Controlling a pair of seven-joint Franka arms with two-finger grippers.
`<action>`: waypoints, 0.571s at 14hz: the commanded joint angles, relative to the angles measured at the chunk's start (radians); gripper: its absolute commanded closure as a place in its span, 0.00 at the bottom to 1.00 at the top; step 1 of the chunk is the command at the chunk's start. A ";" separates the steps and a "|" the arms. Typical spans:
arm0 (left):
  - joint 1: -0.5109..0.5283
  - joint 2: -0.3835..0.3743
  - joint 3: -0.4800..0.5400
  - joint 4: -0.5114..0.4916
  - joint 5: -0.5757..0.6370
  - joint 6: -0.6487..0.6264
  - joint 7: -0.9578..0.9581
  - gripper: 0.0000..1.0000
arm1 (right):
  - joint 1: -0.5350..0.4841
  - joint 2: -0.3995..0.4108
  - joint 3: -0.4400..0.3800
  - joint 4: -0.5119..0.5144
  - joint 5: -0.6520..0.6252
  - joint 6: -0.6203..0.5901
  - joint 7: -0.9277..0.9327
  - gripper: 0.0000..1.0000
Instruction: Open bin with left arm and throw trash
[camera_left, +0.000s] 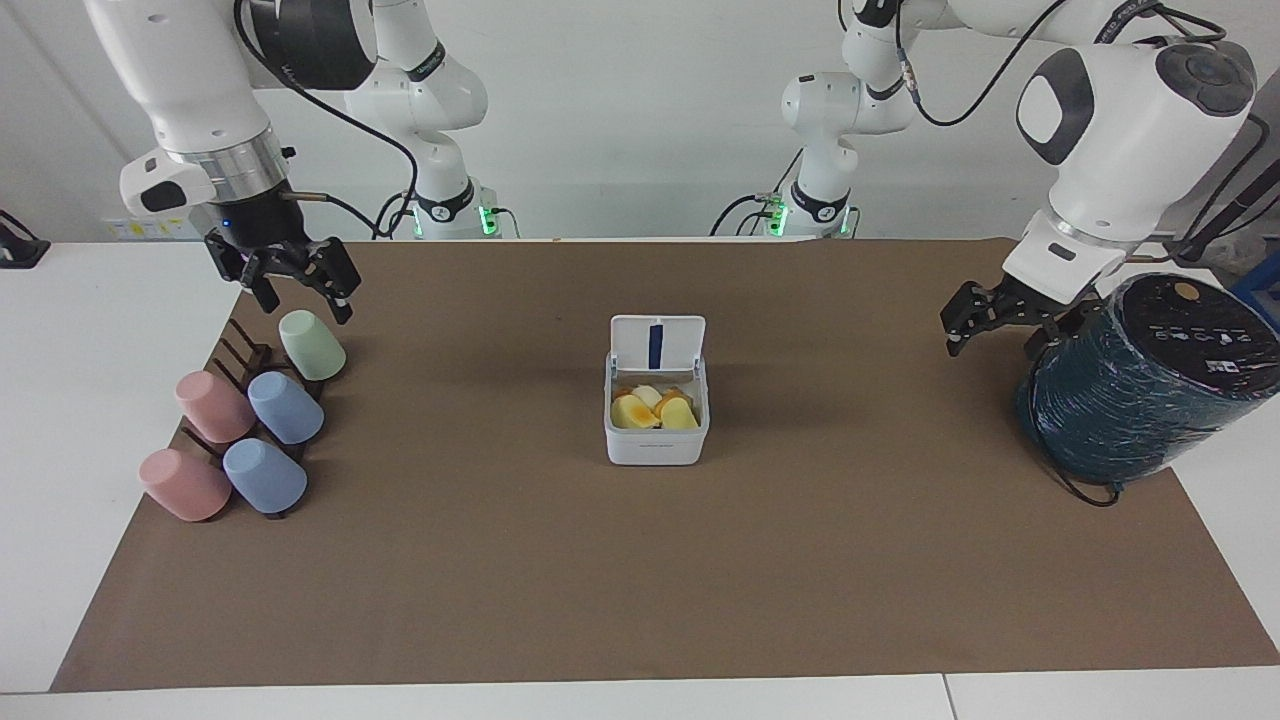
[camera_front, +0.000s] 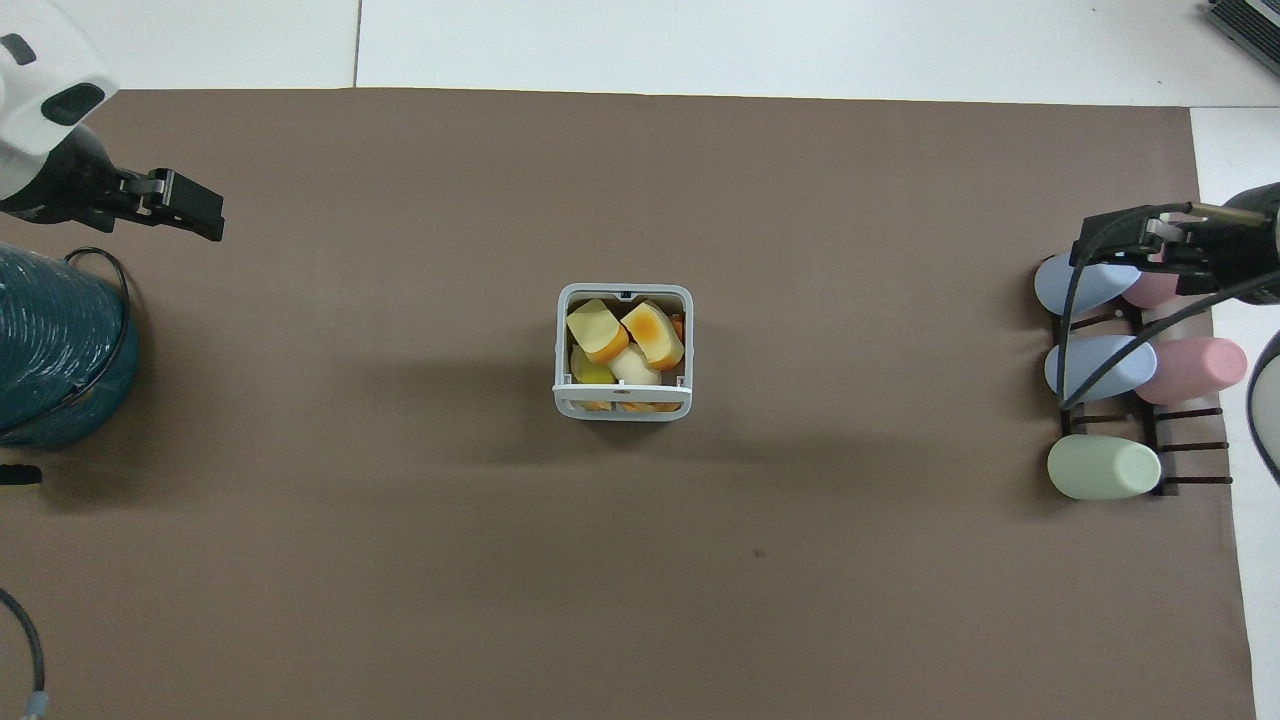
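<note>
The white bin (camera_left: 655, 445) stands mid-table with its lid (camera_left: 657, 343) tipped up, blue strip showing. Inside lie the trash pieces: two yellow slabs with orange edges (camera_left: 635, 411) (camera_left: 681, 413) and a cream lump (camera_left: 648, 396). The overhead view shows the bin's rim (camera_front: 622, 403), the slabs (camera_front: 597, 330) (camera_front: 653, 333) and the lump (camera_front: 632, 366). My right gripper (camera_left: 298, 295) is open and empty, up in the air over the cup rack; it also shows in the overhead view (camera_front: 1100, 242). My left gripper (camera_left: 965, 322) waits beside the teal cylinder, also in the overhead view (camera_front: 195, 205).
A large dark teal wrapped cylinder (camera_left: 1140, 385) stands at the left arm's end of the table. A dark rack (camera_left: 245, 360) with green (camera_left: 312, 345), blue (camera_left: 285, 408) and pink (camera_left: 212, 405) cups lies at the right arm's end. A brown mat (camera_left: 850, 560) covers the table.
</note>
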 joint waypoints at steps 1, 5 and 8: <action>0.002 -0.030 -0.003 -0.041 0.011 0.024 0.014 0.00 | -0.015 -0.008 0.009 -0.022 0.010 -0.050 -0.030 0.00; 0.002 -0.030 -0.003 -0.041 0.011 0.037 0.012 0.00 | 0.002 -0.011 0.014 -0.030 0.010 -0.063 -0.033 0.00; 0.003 -0.030 -0.003 -0.041 0.011 0.037 0.012 0.00 | 0.008 -0.016 0.022 -0.039 0.010 -0.061 -0.053 0.00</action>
